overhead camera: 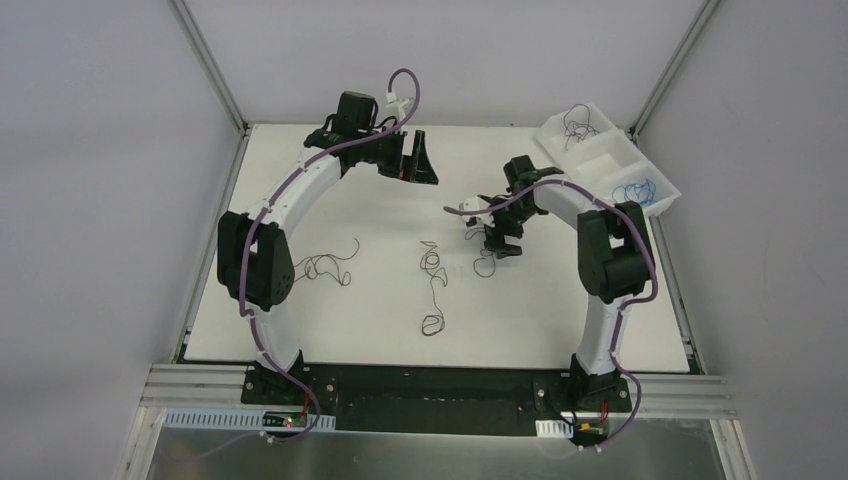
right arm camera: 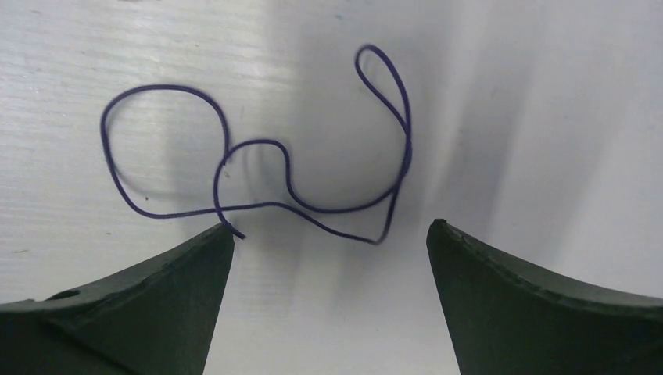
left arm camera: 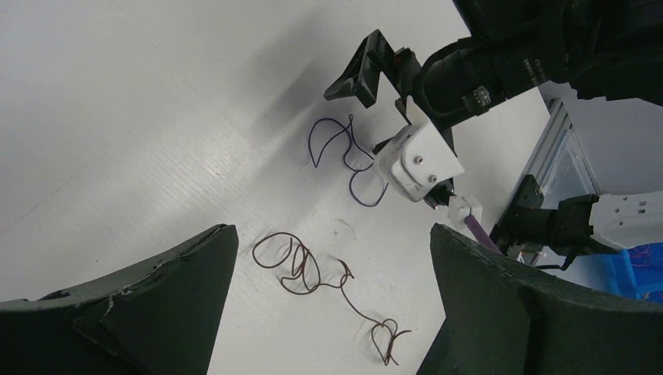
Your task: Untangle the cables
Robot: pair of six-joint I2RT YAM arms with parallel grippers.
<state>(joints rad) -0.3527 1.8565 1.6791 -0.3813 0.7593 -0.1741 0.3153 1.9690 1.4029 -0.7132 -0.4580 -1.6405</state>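
Note:
A thin purple wire (right arm camera: 164, 87) lies curled on the white table (overhead camera: 380, 330). My right gripper (right arm camera: 330, 226) is open and empty just above it, and one wire end touches its left fingertip (right arm camera: 223, 234). In the top view the right gripper (overhead camera: 500, 248) hovers over this purple wire (overhead camera: 487, 265). A brown wire (left arm camera: 275, 233) lies looped on the table well below and nearer the front than my open, empty left gripper (left arm camera: 332, 230), which is raised high at the back (overhead camera: 418, 160). The brown wire (overhead camera: 433, 265) sits mid-table. A dark wire (overhead camera: 325, 266) lies by the left arm.
A white compartment tray (overhead camera: 600, 160) stands at the back right, with a dark wire (overhead camera: 580, 125) in one section and a bright blue wire (overhead camera: 640, 187) in another. The left wrist view shows the right arm's gripper (left arm camera: 363, 70) and the purple wire (left arm camera: 366, 205).

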